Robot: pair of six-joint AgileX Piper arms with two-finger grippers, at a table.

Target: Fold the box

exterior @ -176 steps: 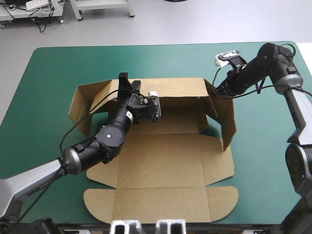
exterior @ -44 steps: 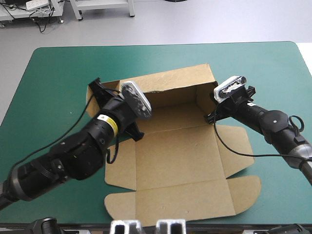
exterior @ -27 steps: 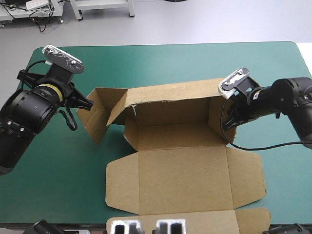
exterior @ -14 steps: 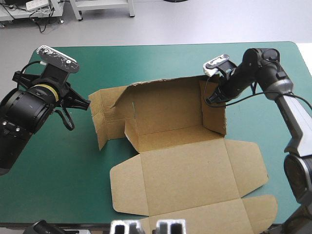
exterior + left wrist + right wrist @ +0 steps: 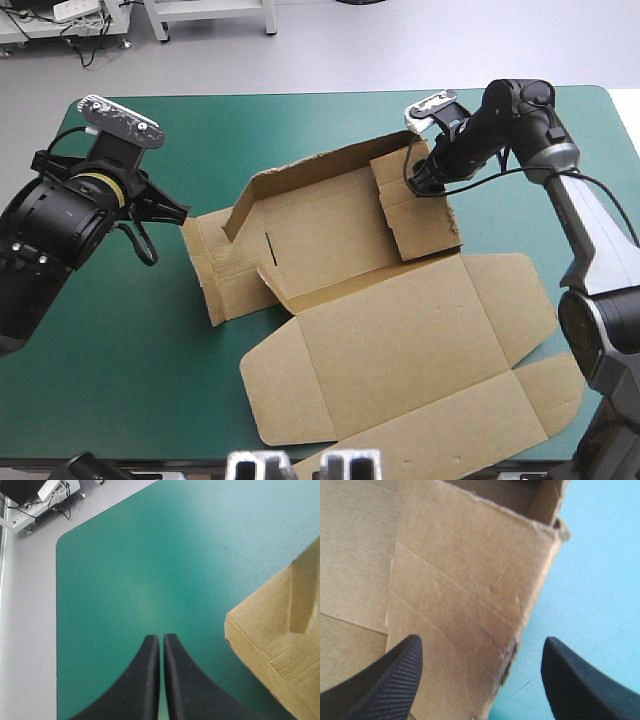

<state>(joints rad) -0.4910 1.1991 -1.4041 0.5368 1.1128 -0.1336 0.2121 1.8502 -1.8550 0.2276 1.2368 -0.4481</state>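
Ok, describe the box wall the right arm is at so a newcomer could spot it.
On the teal-green table lies the brown box, mostly flat, with walls raised at its far end. The right wall stands at that end, under the right gripper, whose jaws are open around its edge. Unlike the left wall, splayed outward, it tips inward.

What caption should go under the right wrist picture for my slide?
Right gripper, open, a raised wall of the brown box between its fingers.
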